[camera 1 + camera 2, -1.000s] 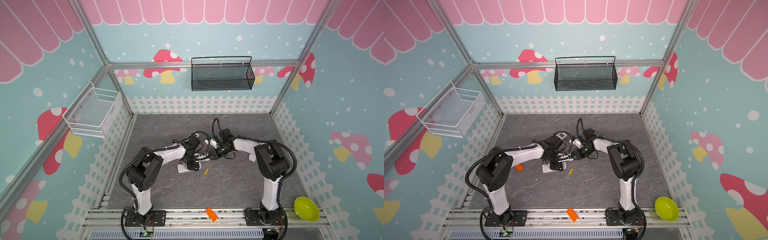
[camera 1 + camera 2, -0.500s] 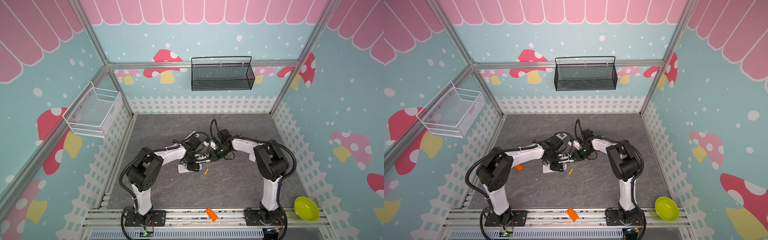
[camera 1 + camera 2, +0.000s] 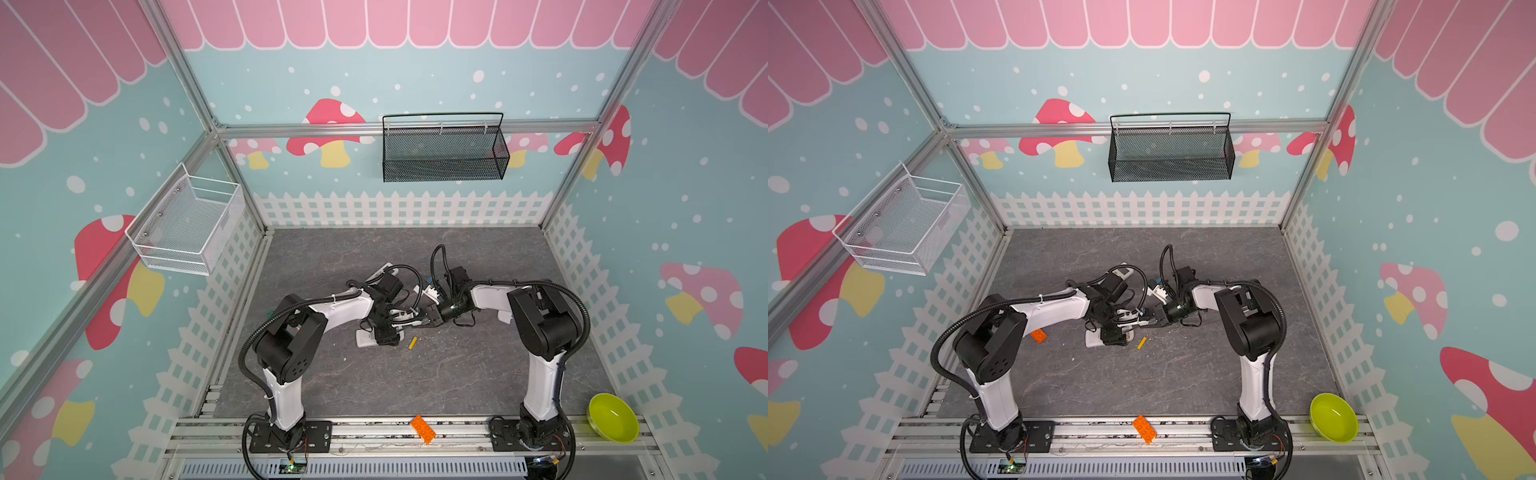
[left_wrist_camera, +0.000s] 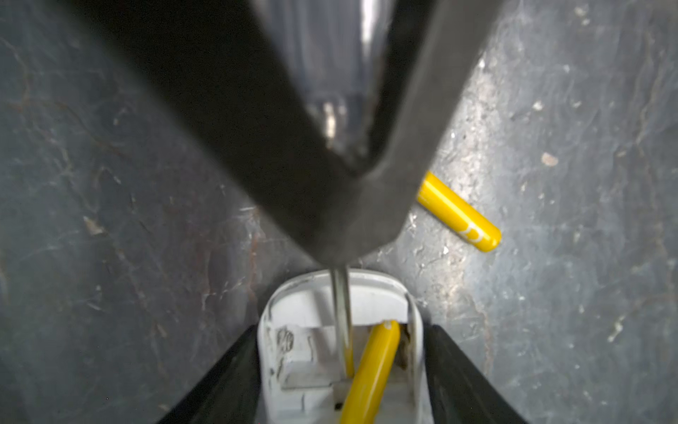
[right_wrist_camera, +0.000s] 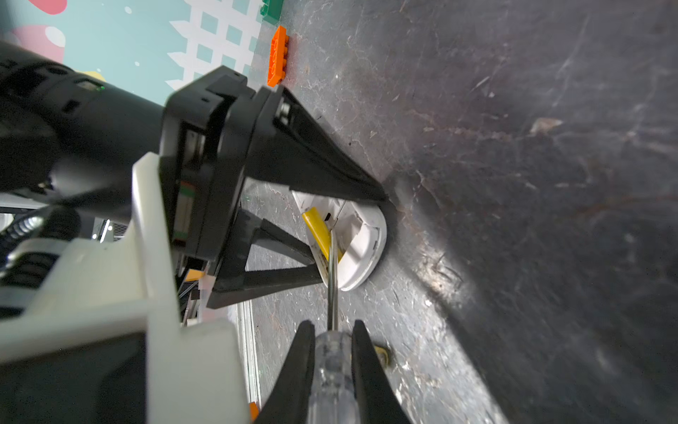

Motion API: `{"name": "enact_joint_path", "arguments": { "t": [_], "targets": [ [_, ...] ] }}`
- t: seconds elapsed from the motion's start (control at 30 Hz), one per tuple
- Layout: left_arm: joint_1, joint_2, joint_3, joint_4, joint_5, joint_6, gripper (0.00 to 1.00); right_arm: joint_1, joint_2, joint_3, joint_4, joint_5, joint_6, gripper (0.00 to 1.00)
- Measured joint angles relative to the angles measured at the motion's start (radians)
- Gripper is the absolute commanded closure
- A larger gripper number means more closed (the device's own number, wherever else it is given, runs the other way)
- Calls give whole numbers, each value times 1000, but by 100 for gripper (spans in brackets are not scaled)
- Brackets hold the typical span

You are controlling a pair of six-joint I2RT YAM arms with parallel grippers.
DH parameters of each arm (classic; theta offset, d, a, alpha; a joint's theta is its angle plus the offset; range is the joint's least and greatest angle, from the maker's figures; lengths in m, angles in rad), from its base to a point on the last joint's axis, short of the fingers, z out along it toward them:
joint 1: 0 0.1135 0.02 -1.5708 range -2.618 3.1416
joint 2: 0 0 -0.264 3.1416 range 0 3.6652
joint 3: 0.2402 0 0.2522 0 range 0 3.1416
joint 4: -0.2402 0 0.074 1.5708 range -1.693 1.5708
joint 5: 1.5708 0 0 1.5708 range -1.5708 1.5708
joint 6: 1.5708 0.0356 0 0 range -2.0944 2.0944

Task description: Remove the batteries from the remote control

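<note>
On the surface [image 3: 457, 374], the left pincer [image 4: 341, 326] straddles the remote [image 4: 293, 304], grip unclear; the right pincer [image 5: 333, 325] clamps the screwdriver [image 5: 332, 361]; prying the battery [image 4: 370, 370] could skid an unheld remote.

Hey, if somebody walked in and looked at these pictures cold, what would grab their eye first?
Mid-table, the right gripper is shut on a clear-handled screwdriver whose shaft reaches into the open white remote, which the left gripper straddles. Inside the remote a yellow battery sits askew in the compartment. A second yellow battery lies loose on the grey mat beside it.
</note>
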Motion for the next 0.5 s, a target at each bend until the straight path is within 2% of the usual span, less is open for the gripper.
{"name": "enact_joint_path", "arguments": {
  "t": [0.23, 0.5],
  "targets": [
    [-16, -3, 74, -109, -22, -5, 8, 0, 8, -8, 0, -27, -29, 100],
    [-27, -52, 151, -241, -65, 2, 9, -2, 32, 5, -7, -49, -45, 100]
  ]
}}
